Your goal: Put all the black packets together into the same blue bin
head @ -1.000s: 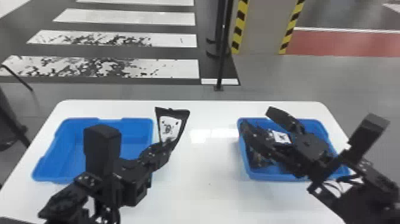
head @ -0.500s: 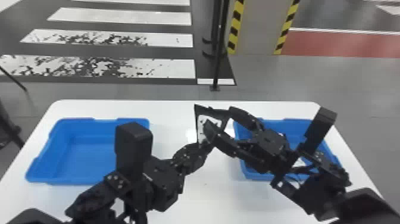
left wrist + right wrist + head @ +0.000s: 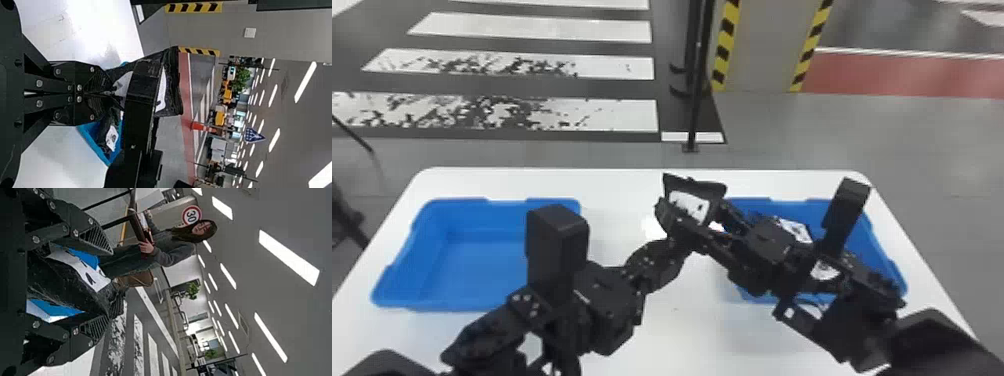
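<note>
In the head view, my left gripper (image 3: 676, 241) is shut on a black packet (image 3: 689, 204) with a white label, held up between the bins. My right gripper (image 3: 696, 212) stands around that packet, one finger on each side. The left wrist view has my left gripper (image 3: 112, 93) pinching the packet (image 3: 172, 88), a finger of the right gripper crossing in front of it. In the right wrist view my right gripper (image 3: 109, 286) is open, with the packet (image 3: 64, 280) between its spread fingers. Other black packets (image 3: 794, 229) lie in the right blue bin (image 3: 887, 265), partly hidden by the right arm.
An empty blue bin (image 3: 477, 260) stands on the left of the white table (image 3: 652, 325), its right part behind the left arm. Both arms reach in over the table's near side and meet at the middle. A black post (image 3: 698, 75) stands beyond the far edge.
The left gripper has moved right with its packet. My right gripper has come left from over the right bin, and its fingers now stand around the packet.
</note>
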Motion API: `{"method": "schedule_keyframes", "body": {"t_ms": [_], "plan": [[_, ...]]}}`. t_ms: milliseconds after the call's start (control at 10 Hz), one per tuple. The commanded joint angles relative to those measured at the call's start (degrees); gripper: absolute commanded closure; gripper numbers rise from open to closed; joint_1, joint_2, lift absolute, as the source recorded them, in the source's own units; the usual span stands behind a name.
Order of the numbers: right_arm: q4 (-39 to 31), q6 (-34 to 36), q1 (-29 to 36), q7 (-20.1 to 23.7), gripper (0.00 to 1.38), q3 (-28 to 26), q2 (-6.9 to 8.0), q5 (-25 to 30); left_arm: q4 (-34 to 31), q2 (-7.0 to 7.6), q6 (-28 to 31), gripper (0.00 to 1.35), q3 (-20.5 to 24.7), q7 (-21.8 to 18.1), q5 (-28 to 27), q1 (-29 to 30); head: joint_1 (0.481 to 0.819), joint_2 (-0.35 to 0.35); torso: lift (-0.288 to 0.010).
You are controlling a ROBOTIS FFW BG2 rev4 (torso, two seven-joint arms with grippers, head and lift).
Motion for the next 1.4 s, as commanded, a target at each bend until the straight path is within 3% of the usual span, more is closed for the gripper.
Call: {"method": "schedule_keyframes", "body": {"t_ms": [0,300,400,600,700,900,1100,1300], "plan": [[-1.3,2.92,0.0,-0.07,1.14,0.17,-0.05,0.79,0.0,-0.1,-0.16,1.22,0.25,0.0,-0.16,0.11,0.695,-0.068,-0.11],[-1.86,3.34,0.0,-0.51,1.14,0.17,-0.05,1.13,0.28,-0.18,-0.86,1.22,0.48,0.0,-0.5,0.25,0.695,-0.053,-0.11],[-1.86,2.64,0.0,-0.51,1.15,0.17,-0.05,1.13,0.98,-0.36,-2.27,1.12,0.82,0.0,0.07,0.25,0.695,-0.051,-0.11],[-1.86,-0.18,0.28,-0.86,1.14,-1.09,0.04,0.45,2.11,-0.62,-4.66,0.35,1.85,-0.44,0.18,0.81,0.695,-0.05,-0.11],[-1.72,-1.44,0.85,-1.3,1.14,-3.71,0.39,0.45,2.39,-0.89,-5.92,0.11,2.65,-0.44,0.07,1.23,0.695,-0.053,-0.11],[-2.29,-3.41,2.82,-2.0,1.14,-12.06,1.44,3.88,2.67,-1.77,-7.89,0.11,5.62,-0.44,-0.16,3.2,0.695,-0.091,-0.11],[-1.72,-3.97,5.63,-2.8,1.14,-22.91,2.23,11.42,2.67,-2.47,-9.44,0.11,7.56,-0.44,-0.27,4.75,0.695,-0.143,-0.11],[6.57,-5.52,4.08,-4.11,1.14,-29.08,2.23,16.67,2.67,-2.73,-11.27,0.11,8.94,-0.44,-0.39,5.87,0.695,-0.268,-0.11]]}}
